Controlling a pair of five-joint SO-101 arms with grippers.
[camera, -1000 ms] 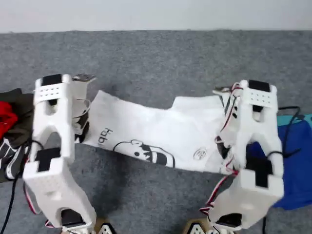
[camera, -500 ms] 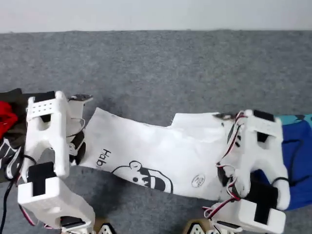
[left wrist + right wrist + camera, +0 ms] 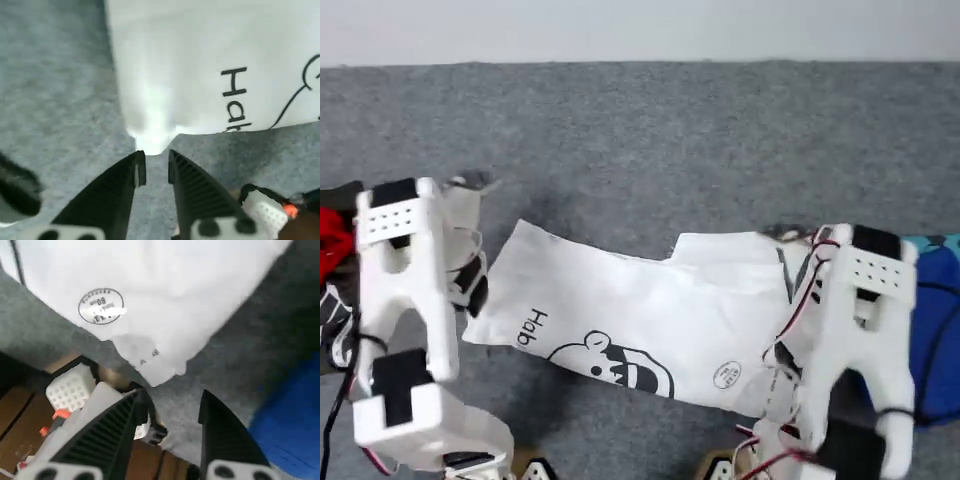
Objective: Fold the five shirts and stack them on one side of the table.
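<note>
Edges of white shirt hidden beneath right arm; blue shirt cropped.

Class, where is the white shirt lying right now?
High view: the white shirt lies spread mid-table, between the dark clothes on the left and the blue shirt on the right.

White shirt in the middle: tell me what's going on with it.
The white shirt lies spread out on the grey table, print side up, with one arm at each end. The left gripper sits at one corner, jaws slightly apart, with the cloth just off its tips. The right gripper is open wider at the opposite corner and holds nothing. A blue shirt lies beside the right arm, and a dark and red pile beside the left.
</note>
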